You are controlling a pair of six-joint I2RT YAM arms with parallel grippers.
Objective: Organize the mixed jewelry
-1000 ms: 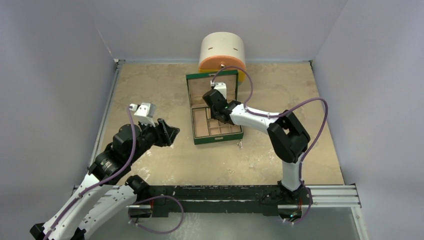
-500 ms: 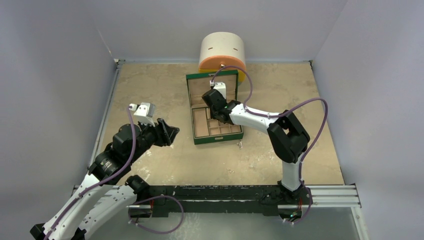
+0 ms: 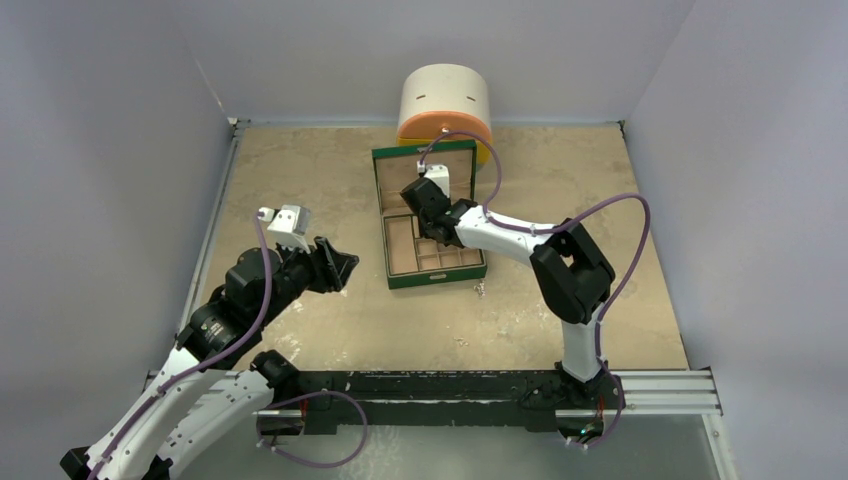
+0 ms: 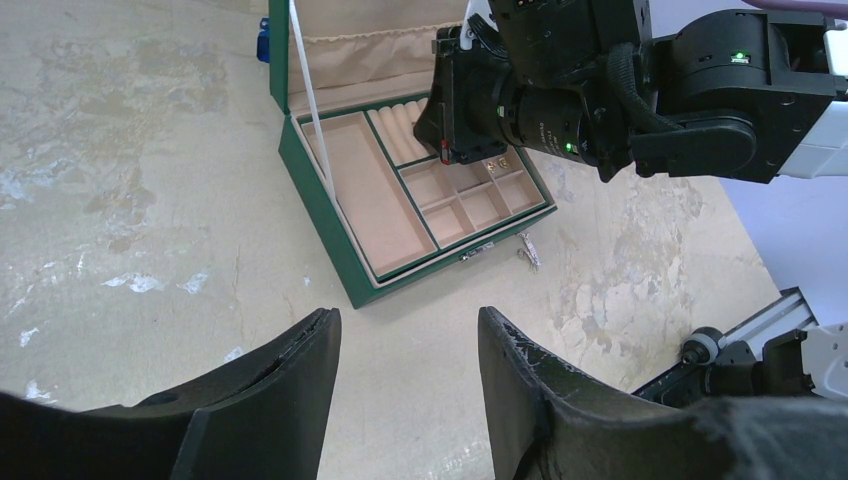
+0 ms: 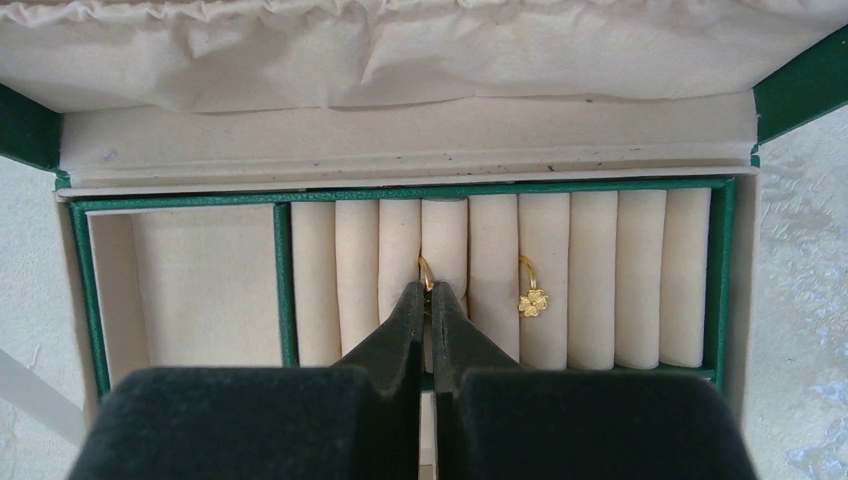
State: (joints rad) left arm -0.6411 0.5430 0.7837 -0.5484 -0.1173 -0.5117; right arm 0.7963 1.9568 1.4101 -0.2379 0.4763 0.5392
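The green box (image 3: 437, 279) lies open mid-table, showing tan compartments and a row of ring rolls (image 5: 590, 275). My right gripper (image 5: 431, 290) hangs over those rolls, shut on a thin gold ring (image 5: 424, 268) whose loop pokes out at its fingertips, in the gap between two rolls. A gold flower ring (image 5: 532, 301) sits two gaps to the right. A small silvery piece (image 3: 479, 289) lies on the table by the box's front right corner, also seen as the silvery piece (image 4: 528, 250). My left gripper (image 4: 408, 320) is open and empty, left of the box.
A cream and orange cylinder container (image 3: 445, 100) stands behind the box, against the back wall. The box lid (image 5: 400, 50) stands up behind the ring rolls. Grey walls close in the table on three sides.
The right wrist has shifted slightly left over the ring rolls, still shut on the ring. The left arm has not moved.
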